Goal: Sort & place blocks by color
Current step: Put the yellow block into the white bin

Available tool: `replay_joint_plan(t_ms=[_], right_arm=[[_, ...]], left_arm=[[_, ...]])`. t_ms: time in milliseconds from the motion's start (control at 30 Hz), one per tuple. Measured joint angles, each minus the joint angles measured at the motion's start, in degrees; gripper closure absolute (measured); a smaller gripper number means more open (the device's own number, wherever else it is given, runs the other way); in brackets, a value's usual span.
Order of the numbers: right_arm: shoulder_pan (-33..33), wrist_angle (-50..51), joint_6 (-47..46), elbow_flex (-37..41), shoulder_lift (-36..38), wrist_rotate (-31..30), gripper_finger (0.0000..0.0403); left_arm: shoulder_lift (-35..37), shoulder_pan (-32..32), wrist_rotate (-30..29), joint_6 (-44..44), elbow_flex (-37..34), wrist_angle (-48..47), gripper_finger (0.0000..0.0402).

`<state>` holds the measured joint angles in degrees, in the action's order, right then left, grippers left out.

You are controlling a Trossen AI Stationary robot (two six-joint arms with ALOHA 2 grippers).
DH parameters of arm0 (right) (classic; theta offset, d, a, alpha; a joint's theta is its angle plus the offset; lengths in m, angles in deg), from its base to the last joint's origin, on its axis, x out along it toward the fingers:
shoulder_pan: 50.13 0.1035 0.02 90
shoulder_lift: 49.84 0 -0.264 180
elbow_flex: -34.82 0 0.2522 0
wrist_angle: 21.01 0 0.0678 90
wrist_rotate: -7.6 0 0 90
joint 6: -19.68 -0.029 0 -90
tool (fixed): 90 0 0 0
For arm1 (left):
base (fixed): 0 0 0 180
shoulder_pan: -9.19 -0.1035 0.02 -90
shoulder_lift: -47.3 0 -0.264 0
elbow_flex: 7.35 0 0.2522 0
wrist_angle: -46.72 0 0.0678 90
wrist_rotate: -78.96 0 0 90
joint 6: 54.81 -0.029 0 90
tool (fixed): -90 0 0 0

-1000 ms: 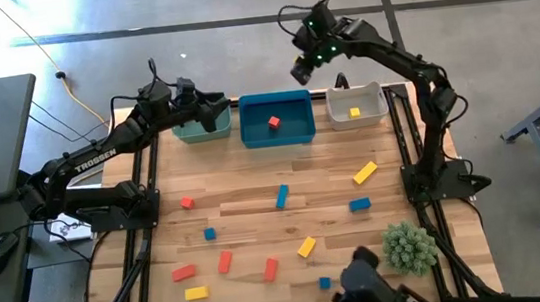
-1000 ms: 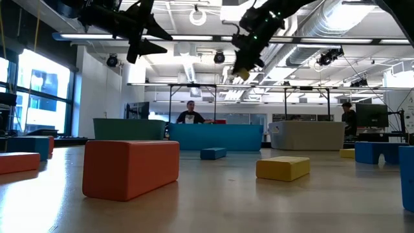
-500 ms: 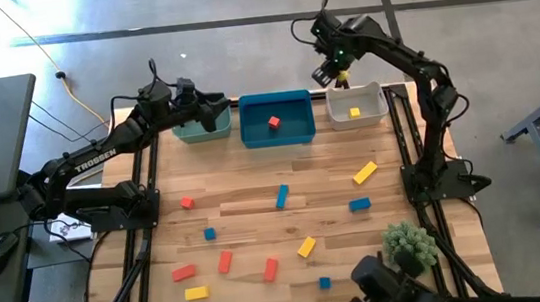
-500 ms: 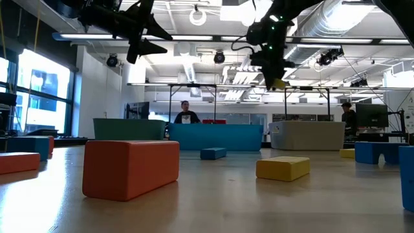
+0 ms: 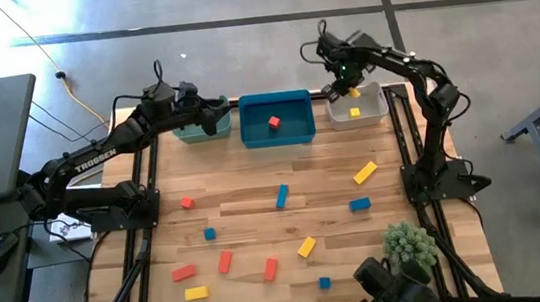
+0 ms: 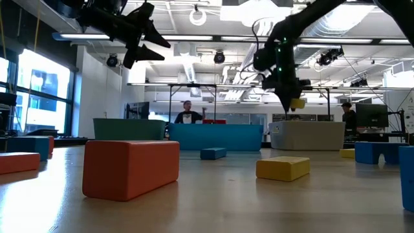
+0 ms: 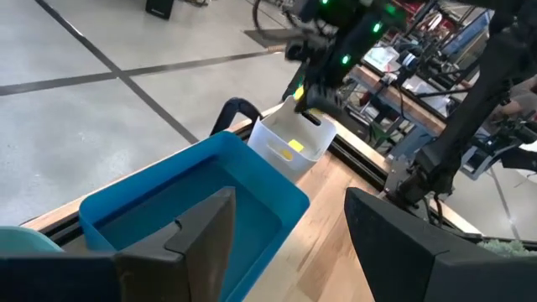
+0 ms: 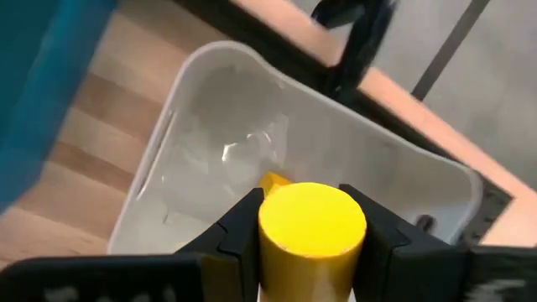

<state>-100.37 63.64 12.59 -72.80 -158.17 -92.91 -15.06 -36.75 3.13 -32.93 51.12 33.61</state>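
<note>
We record red, yellow and blue blocks (image 5: 282, 197) scattered flat across the tabletop (image 5: 254, 188). One red cube (image 5: 274, 122) lies in the blue bin (image 5: 274, 101), one yellow cube (image 5: 355, 113) in the white bin (image 5: 378, 105). Another yellow block (image 8: 311, 221) hangs clamped above that white bin.

Two dark, near-black jointed robot arms, built of slim tubular links joined by rounded, bulkier joint housings. The left arm (image 5: 99, 154), at the left of the overhead frame, carries white "TROSSEN" lettering along its long link. Thin black cables loop above the wrist of each arm. The right arm (image 5: 412, 66), at the upper right of the overhead frame, shows small green indicator lights near its wrist. The left tool (image 7: 285, 243), at the bottom of its wrist frame, has two broad, flat, matte black fingers with angular, bevelled edges.
</note>
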Motion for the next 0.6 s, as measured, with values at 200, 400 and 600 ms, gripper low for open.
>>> replay_joint_plan(t_ms=[200, 400, 600], right_arm=[[-0.9, -6.7, -0.6, 7.9, 0.0, 2.7, 0.0297], [-1.6, -8.9, -1.0, 10.4, 0.0, 2.6, 0.0278], [-1.5, -11.4, -1.8, 10.4, 0.0, 2.0, 0.0215]], left_arm=[[0.0, 0.0, 0.0, -0.8, 0.0, 0.0, 0.0188], [0.0, 0.0, 0.0, -2.1, 0.0, -0.1, 0.0188], [0.0, 0.4, -6.6, -2.8, 0.0, -7.8, 0.0188]])
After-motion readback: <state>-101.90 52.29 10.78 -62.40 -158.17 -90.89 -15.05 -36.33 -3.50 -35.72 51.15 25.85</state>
